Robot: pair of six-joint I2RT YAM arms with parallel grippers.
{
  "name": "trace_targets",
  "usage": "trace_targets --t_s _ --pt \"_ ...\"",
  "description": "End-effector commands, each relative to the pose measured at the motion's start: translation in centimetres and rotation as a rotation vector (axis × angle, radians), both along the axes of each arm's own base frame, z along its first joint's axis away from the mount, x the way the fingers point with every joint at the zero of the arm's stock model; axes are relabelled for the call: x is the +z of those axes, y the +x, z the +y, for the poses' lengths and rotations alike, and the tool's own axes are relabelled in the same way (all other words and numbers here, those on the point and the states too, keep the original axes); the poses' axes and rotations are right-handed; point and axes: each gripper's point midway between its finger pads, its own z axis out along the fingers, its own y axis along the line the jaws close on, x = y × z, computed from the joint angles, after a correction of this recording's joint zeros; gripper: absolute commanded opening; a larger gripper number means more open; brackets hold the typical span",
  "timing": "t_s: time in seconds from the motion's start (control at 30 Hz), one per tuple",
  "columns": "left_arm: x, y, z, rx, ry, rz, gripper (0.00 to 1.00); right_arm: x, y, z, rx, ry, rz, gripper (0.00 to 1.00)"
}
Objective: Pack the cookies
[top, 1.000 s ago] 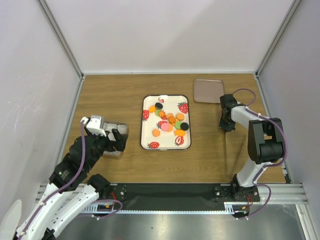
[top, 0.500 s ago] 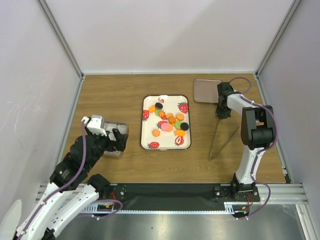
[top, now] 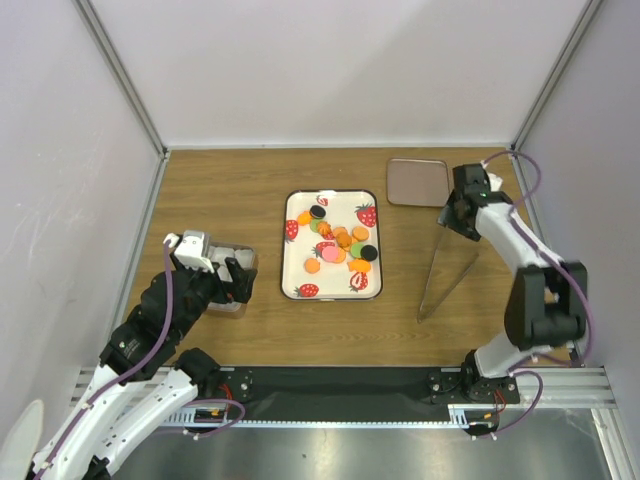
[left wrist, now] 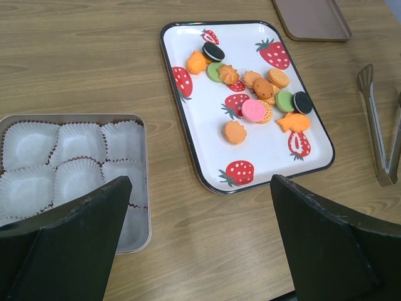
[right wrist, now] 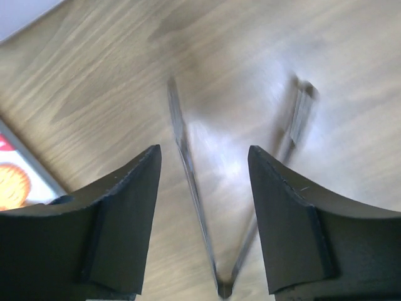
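Observation:
The cookies (top: 338, 243) (left wrist: 257, 100), mostly orange with pink, green and black ones, lie piled on a white strawberry-print tray (top: 300, 265) (left wrist: 207, 144) at the table's middle. Left of it sits a silver tin (left wrist: 145, 188) (top: 248, 256) lined with white paper cups. My left gripper (top: 240, 282) (left wrist: 200, 180) hovers open over the tin's near right corner, holding nothing. Metal tongs (top: 448, 285) (left wrist: 374, 135) (right wrist: 188, 169) lie spread in a V on the wood right of the tray. My right gripper (top: 455, 218) (right wrist: 203, 150) is open above their far end, its fingers apart from the tongs' arms.
A brown flat lid (top: 417, 182) (left wrist: 313, 19) rests at the back right, just beyond the right gripper. White walls close in the table on three sides. The right arm's elbow reaches toward the right wall.
My right gripper has opened and let go of the tongs, which now lie on the table. It has shifted slightly right and back. The left arm has not moved.

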Motion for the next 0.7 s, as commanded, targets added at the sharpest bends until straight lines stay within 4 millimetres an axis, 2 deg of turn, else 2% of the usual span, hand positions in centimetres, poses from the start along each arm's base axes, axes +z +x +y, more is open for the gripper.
trace_targets --t_s 0.0,0.03,0.07,0.13,0.17,0.3,0.4,0.53,0.67 --pt "0.6 0.2 -0.3 0.002 -0.024 -0.024 1.0 1.3 -3.6 -1.2 -0.129 0.019 -0.029 0.62" --pt "0.5 0.2 -0.2 0.003 -0.025 -0.022 1.0 1.2 -4.3 -1.3 -0.155 0.024 -0.031 0.6" --pt "0.6 0.2 -0.2 0.002 -0.024 -0.024 1.0 0.0 -5.8 -1.9 -0.179 0.015 0.004 0.59" --pt "0.5 0.2 -0.3 0.0 -0.025 -0.022 1.0 0.0 -7.1 -2.6 -0.208 0.007 -0.002 0.58" --pt "0.6 0.2 -0.4 -0.002 -0.025 -0.023 1.0 -0.9 -8.1 -2.8 -0.226 0.011 0.018 0.58" --pt "0.5 0.2 -0.3 0.0 -0.023 -0.021 1.0 -1.9 -9.5 -3.5 -0.27 0.027 0.017 0.58" --pt "0.6 0.1 -0.4 -0.004 -0.023 -0.023 1.0 -2.5 -9.4 -3.6 -0.271 0.028 0.012 0.58" --pt "0.3 0.2 -0.4 0.0 -0.017 -0.013 1.0 -5.0 -9.1 -3.5 -0.278 0.038 0.068 0.58" --pt "0.2 0.3 -0.4 0.002 -0.014 -0.008 1.0 -6.3 -8.1 -3.5 -0.282 0.046 0.069 0.56"
